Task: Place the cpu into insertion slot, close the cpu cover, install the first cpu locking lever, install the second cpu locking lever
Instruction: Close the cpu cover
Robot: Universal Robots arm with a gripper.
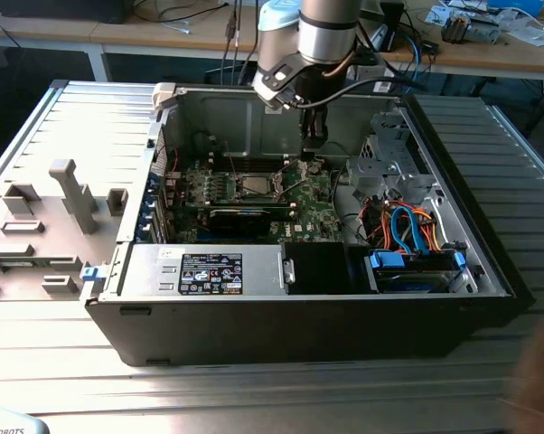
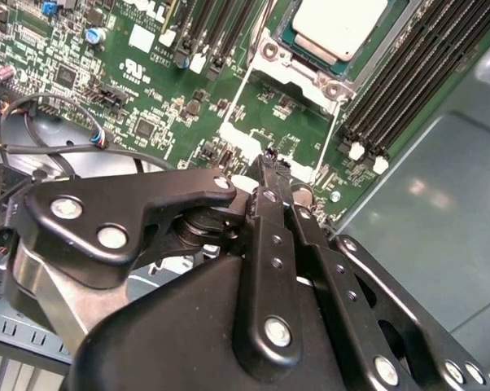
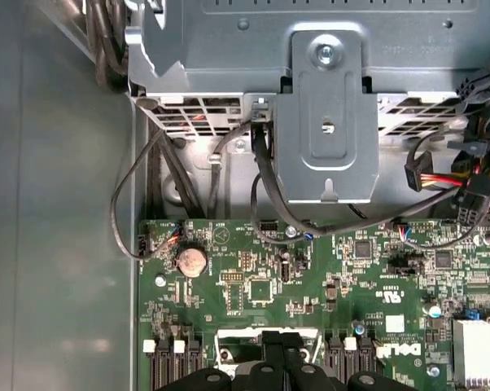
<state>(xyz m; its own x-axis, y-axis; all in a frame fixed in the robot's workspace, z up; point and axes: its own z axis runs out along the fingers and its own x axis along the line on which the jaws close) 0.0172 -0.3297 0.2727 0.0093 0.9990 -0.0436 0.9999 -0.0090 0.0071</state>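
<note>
Claw point(image 2: 273, 166) is pointed straight down, fingers point(image 2: 265, 204) pressed together, near the cpu point(image 2: 336, 24), shown seated in the second wrist view.

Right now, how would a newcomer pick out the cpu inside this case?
Look in the open computer case at the green motherboard. Near its middle, between banks of black memory slots, sits the cpu: the only flat square with a dull silver top.
</note>
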